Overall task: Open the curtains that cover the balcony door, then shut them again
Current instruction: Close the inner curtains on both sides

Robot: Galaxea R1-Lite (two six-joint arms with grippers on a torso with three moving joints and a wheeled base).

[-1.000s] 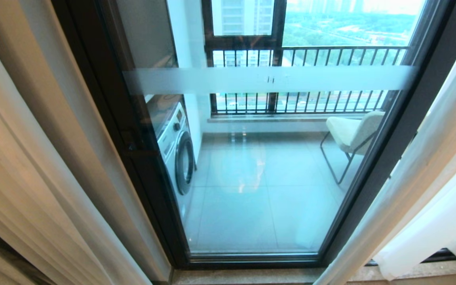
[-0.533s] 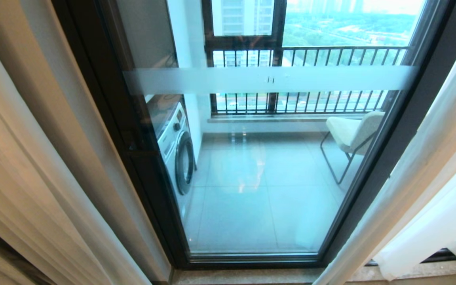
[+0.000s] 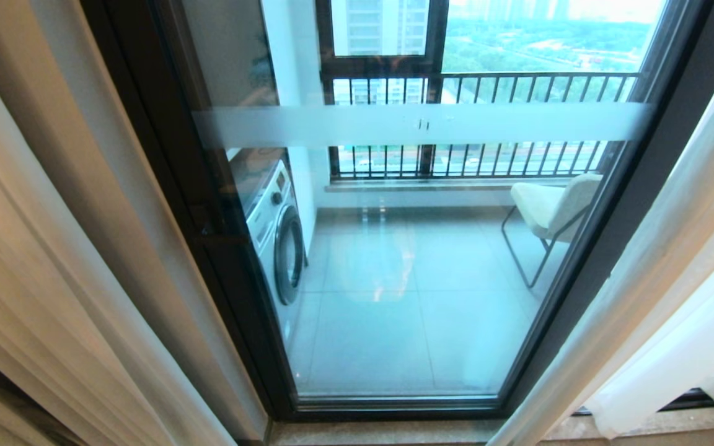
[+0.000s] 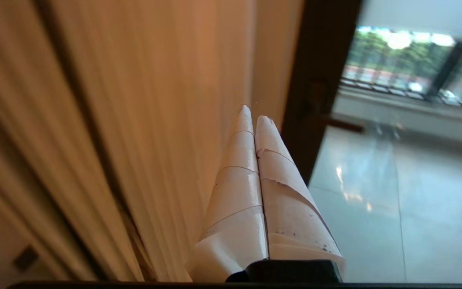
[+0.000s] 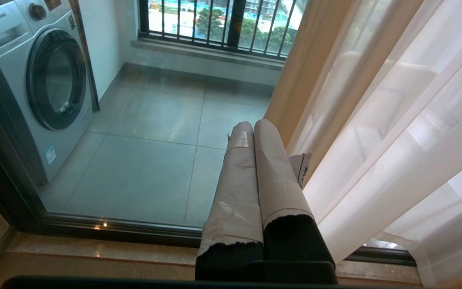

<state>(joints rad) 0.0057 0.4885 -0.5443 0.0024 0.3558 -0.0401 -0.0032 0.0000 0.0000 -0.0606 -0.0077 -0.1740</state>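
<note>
Curtains point(image 4: 142, 120) hang in upright folds just beside the shut, empty left gripper point(image 4: 253, 112), seemingly not touching it.

Both arms lie outside the head view, and the curtains point(image 4: 142, 120) are blurred in the left wrist view.

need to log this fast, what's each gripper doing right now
Left gripper: closed, holding nothing, beside the beige drape.
Right gripper: closed, holding nothing, next to the sheer curtain.
</note>
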